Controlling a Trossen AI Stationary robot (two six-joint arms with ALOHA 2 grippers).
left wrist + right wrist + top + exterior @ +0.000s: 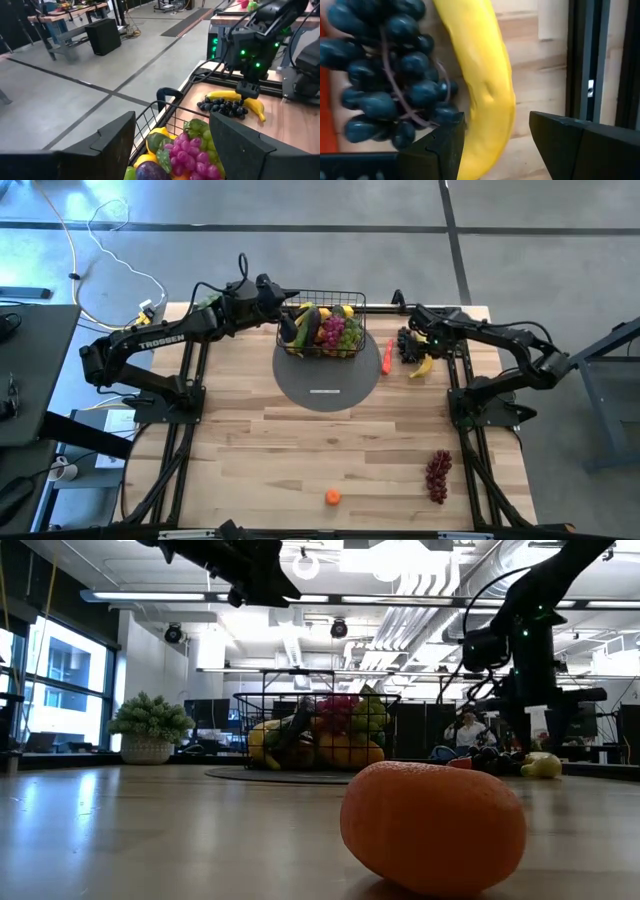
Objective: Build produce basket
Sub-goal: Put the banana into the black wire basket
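- Yellow curved toy banana (487,75) sits between the right gripper's (497,145) part-open, empty fingers; closing comes next.
- Left gripper (172,145) hangs open, empty, over the black wire basket (322,300).

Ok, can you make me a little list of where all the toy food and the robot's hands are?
basket: black wire-mesh basket on dark round mat, filled with fruit
left tool: open, over the basket
right tool: open, astride a yellow banana
beside banana: dark grape bunch, red chili
near edge: orange round fruit, red grape bunch
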